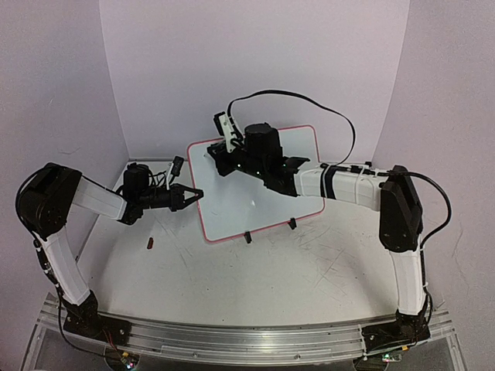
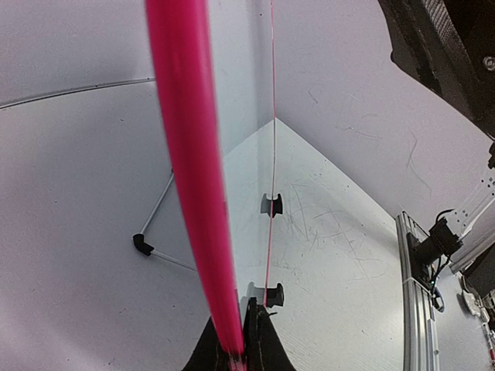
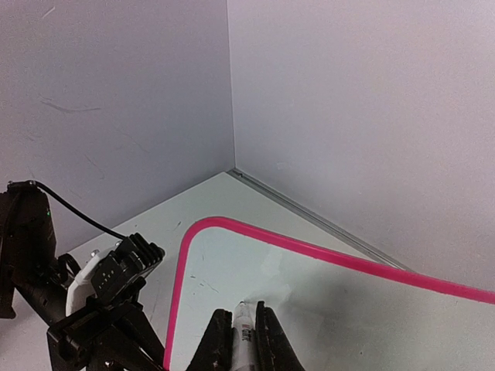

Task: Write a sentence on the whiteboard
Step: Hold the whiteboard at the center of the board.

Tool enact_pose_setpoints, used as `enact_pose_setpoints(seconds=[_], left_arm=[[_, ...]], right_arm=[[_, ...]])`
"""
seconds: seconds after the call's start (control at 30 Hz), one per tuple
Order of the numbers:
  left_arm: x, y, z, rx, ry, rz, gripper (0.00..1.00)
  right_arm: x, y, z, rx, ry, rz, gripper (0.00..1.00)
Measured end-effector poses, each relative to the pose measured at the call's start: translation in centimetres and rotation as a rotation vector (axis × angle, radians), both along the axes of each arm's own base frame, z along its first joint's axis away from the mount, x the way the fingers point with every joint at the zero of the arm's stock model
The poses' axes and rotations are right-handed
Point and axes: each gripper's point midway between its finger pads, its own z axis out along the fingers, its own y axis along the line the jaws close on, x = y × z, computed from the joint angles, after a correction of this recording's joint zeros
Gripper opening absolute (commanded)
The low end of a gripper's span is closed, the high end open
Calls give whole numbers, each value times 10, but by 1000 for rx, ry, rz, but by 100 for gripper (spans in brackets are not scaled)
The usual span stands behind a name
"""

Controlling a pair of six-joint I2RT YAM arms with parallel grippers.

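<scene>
The whiteboard (image 1: 232, 207), white with a pink rim, stands propped up in the middle of the table with two black clip feet (image 1: 247, 238) on its lower edge. My left gripper (image 1: 191, 196) is shut on the board's left rim (image 2: 189, 193), and the rim runs straight up out of the jaws in the left wrist view. My right gripper (image 1: 216, 157) hangs over the board's upper left corner, shut on a white marker (image 3: 244, 334). The marker's tip sits at the board surface (image 3: 325, 309). No sentence is in view on the board.
A small dark red object (image 1: 151, 243) lies on the table left of the board. A black cable (image 1: 309, 100) loops from the right wrist over the board's top edge. White walls close the back and both sides. The aluminium rail (image 1: 247, 340) runs along the near edge.
</scene>
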Motion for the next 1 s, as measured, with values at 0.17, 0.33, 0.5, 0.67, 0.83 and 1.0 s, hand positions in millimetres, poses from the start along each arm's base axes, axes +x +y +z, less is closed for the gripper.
enact_pose_setpoints(seconds=[0.17,0.33,0.5,0.67,0.83,1.0], left_arm=[[-1,0,0,1,0,-2,0],[-1,0,1,2,1,-4,0],[-1,0,0,5,6,1,0],[-1,0,1,5,4,0,0],[-1,0,0,8,8,1,0],[-2,0,0,8,7,0,0]], right_arm=[[0,0,0,0,0,-1,0],[1,1,0,1,0,1,0],[2,5,0,5,-2,7,0],[1,10,2,10,-5,15,0],[-3,16,0,7,-2,35,0],[-8,20,-4,-3,8,51,0]])
